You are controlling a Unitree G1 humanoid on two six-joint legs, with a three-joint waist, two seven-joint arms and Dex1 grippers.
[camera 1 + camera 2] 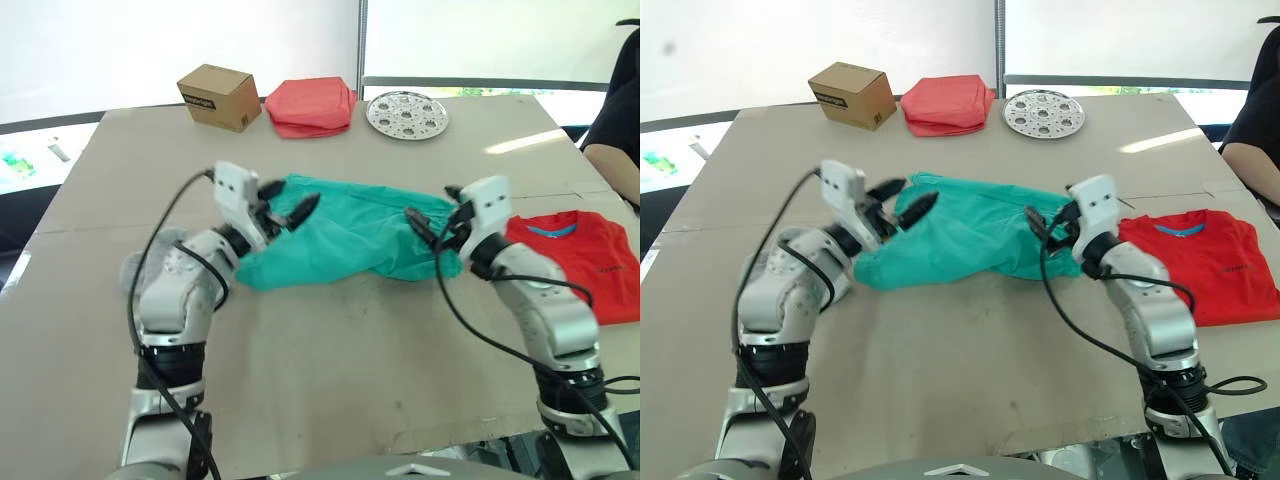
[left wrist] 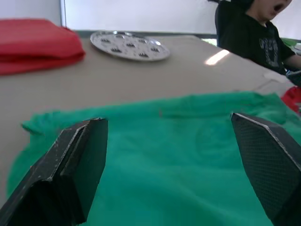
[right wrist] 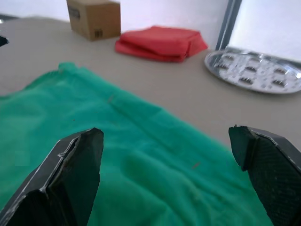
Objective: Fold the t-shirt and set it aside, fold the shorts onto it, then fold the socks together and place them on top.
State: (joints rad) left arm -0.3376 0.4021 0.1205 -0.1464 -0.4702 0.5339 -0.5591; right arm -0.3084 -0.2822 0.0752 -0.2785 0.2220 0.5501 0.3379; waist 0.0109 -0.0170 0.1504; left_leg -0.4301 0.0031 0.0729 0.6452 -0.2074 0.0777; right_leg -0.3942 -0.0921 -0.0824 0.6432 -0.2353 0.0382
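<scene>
Fingers of my left gripper (image 1: pixel 285 212) and right gripper (image 1: pixel 432 230) stand wide open, empty, so I can pinch the soft, limp shorts (image 1: pixel 350 242) at both ends.

Beige table (image 1: pixel 330 370) before bright windows (image 1: pixel 180 40)

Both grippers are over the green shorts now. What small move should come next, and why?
Probably lower both and close on the cloth. The left gripper and right gripper are open above opposite ends of the shorts, which lie unfolded, while the t-shirt lies folded aside.
</scene>
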